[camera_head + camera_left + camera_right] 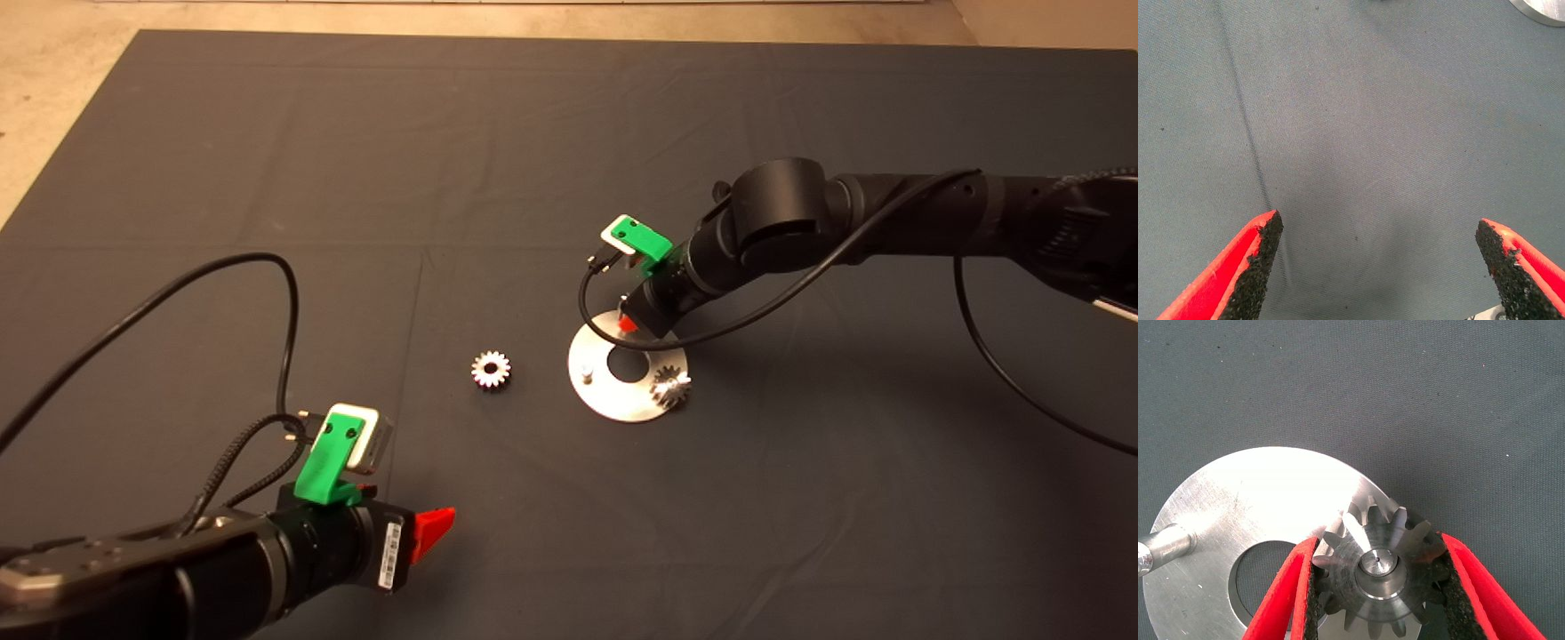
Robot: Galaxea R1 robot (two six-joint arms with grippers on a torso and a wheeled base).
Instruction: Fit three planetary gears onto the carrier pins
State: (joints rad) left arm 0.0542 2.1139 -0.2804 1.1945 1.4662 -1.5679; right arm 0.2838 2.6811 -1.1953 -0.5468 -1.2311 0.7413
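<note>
Nearest me, the left tool (436, 524) hangs low over the dark mat (533, 160), fingers spread wide with nothing between them. Further in, one loose gear (491, 369) lies beside the round plate (613, 404), where a second gear (671, 388) sits near a bare pin (586, 371). At the plate's far edge, the right tool (1379, 587) grips a third gear (1378, 577) above its pin (1377, 563).

Head view overhead, wrist views close, all sharing the plate (605, 391)

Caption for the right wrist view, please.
Right pincer grips a planetary gear above a carrier pin on the plate.
</note>
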